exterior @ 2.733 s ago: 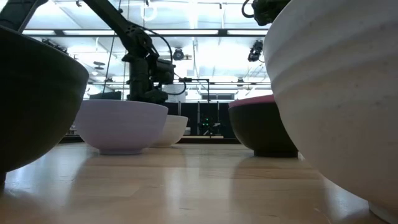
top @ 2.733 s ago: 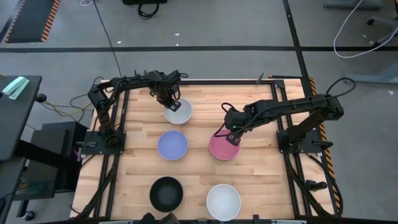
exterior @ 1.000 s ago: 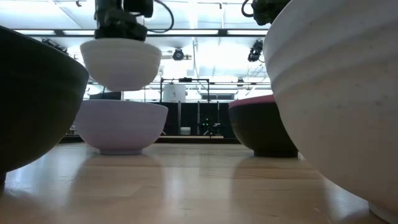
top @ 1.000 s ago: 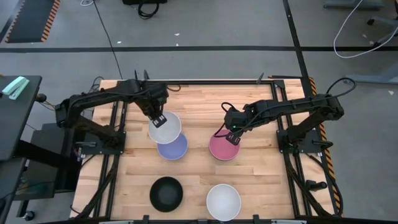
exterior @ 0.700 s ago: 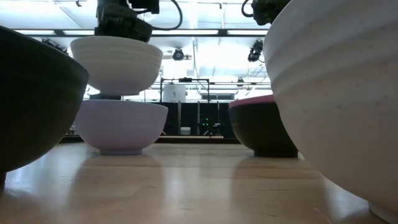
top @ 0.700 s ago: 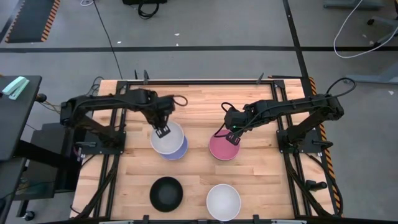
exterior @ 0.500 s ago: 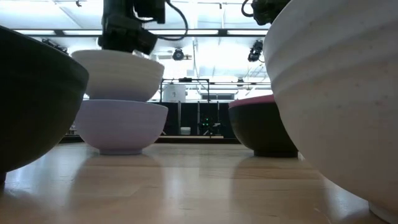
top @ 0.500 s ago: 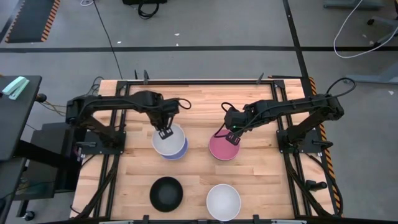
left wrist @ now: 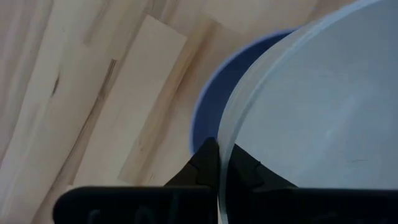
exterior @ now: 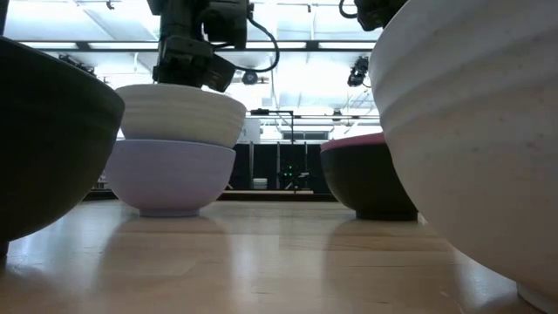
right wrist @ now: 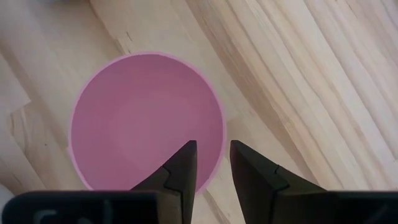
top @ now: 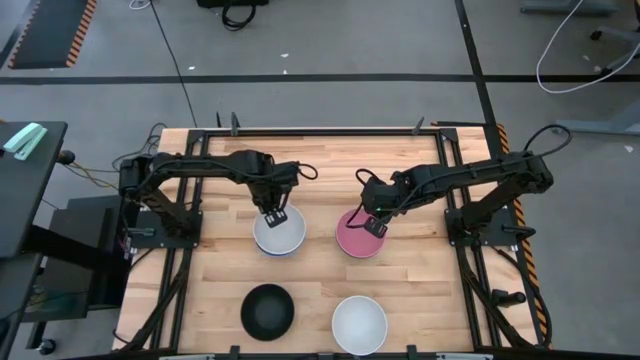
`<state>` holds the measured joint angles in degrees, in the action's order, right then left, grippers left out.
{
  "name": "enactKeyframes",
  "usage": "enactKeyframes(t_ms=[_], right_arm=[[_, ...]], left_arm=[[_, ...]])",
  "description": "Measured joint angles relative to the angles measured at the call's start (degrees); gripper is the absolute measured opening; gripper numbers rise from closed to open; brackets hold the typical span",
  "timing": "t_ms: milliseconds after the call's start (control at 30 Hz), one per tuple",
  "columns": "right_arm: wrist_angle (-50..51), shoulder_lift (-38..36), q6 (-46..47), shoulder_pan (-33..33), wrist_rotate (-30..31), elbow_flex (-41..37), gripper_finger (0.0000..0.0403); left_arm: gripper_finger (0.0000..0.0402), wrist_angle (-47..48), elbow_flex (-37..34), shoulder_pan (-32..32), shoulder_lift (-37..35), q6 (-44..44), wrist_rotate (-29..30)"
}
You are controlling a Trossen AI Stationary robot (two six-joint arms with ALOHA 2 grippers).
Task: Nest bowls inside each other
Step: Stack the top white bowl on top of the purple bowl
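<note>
Left tool (top: 276, 214) pinches upright white bowl (top: 280, 232) partly inside lavender bowl (exterior: 170, 179)

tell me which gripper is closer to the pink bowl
Right. The right gripper hovers open over the pink bowl rim; the left gripper is off beside it, pinching the white bowl.

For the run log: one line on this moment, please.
left gripper: shut on white bowl rim, lowering it into lavender-blue bowl | right gripper: open above pink bowl
</note>
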<state>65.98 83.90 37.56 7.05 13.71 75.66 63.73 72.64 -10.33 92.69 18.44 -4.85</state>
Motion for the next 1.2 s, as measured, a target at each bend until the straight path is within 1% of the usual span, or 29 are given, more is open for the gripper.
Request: enactKeyframes(t_ms=[867, 1067, 1200], right_arm=[[-0.3, 0.0, 0.0, 0.7, 0.2, 0.0, 0.0104], [-0.4, 0.0, 0.4, 1.6, 0.9, 0.0, 0.0104], [-0.4, 0.0, 0.4, 1.6, 1.1, 0.0, 0.0104]], left_arm=[[0.0009, -0.6, -0.2, 1.0, 0.0, 0.5, 0.0], [0.0009, -1.2, -6.2, 0.5, 0.0, 1.3, 0.1], [0.0009, -4.8, -8.5, -0.2, -0.5, 0.5, -0.3]])
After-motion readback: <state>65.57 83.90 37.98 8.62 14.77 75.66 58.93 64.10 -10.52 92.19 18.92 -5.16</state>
